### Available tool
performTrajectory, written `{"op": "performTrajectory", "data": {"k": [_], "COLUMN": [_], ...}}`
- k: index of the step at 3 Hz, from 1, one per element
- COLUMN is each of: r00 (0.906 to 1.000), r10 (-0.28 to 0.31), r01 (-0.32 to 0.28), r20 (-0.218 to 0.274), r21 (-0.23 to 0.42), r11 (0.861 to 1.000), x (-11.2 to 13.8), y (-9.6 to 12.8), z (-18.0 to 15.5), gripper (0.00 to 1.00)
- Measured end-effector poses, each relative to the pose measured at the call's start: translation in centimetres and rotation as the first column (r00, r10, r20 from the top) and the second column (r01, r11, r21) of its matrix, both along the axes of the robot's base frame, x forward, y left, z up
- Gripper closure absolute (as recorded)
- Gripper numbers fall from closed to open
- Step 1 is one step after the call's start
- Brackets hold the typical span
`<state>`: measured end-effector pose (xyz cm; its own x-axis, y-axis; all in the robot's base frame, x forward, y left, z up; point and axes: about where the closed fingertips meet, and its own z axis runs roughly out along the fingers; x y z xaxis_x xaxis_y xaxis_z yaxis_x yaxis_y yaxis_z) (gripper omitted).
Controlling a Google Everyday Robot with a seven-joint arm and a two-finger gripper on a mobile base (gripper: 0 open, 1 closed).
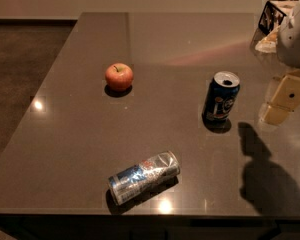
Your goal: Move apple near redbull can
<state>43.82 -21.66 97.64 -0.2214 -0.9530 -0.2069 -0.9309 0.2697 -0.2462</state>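
Note:
The apple [119, 76] is small, round and red-orange with a short stem. It sits on the dark table [80, 134], left of centre. The redbull can [144, 177] is slim, silver and blue, and dented. It lies on its side near the table's front edge, well in front of the apple. My gripper [282, 104] hangs at the right edge of the view above the table, far to the right of the apple and holding nothing that I can see. Its shadow [262, 174] falls on the table in front of it.
A shorter dark blue can [221, 96] stands upright, opened, between the apple and my gripper. A patterned box [274, 15] and some wrappers sit at the table's far right corner. Brown carpeted floor [20, 69] lies beyond the table's left edge.

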Motion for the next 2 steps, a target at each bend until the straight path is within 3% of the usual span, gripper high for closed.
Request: {"op": "performTrajectory", "data": {"k": [2], "r00": [0.9996], "r10": [-0.028], "r01": [0.028], "r20": [0.008], "r21": [0.018], "r11": [0.999], "x": [3.0], "y": [2.0], "z": [-1.3], "gripper": [0.0]}}
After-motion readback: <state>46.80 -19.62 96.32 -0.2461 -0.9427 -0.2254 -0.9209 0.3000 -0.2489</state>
